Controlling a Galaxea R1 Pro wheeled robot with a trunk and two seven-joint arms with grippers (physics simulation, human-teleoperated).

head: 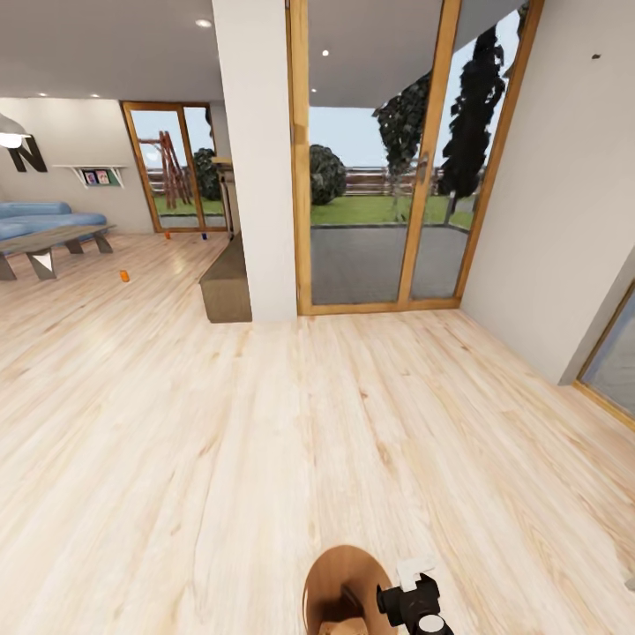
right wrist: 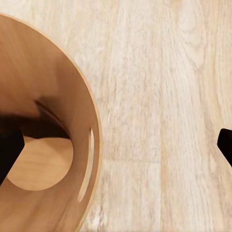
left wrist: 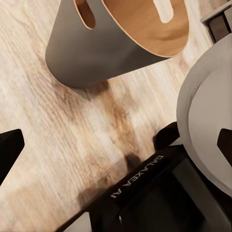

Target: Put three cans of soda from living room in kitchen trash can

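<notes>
At six o'clock, low in the head view: tash can (head: 328, 573), upright on the plank floor (head: 265, 423), its brown inside facing up.
Tash can, left wrist view: grey-white outer wall (left wrist: 82, 53) with a slot handle, wider at the rim, base resting on the floor.
Right gripper (right wrist: 116, 145): fingers spread wide and released, grasping nothing; one dark fingertip (right wrist: 8, 150) lies over the bin's inside, the other over bare floor, so the rim (right wrist: 95, 130) lies between them.
Right arm (head: 413, 602): black wrist at about five o'clock, just beside the bin.
Left gripper (left wrist: 116, 145): also spread apart and empty, over the floor near the bin; the robot's dark base (left wrist: 154, 193) with white lettering is beside it.
Orange can of soda (head: 124, 276): on the floor at ten o'clock, well apart from the bin, near the low table (head: 53, 242).
Far specks by the distant door at eleven o'clock: one orange (head: 168, 235), one dark blue (head: 204, 235); too small to tell more.
Blue sofa (head: 40, 216): at ten o'clock, behind the table.
Glass doors (head: 379, 176): wood-framed, at twelve to one o'clock, right of a white pillar (head: 260, 159).
</notes>
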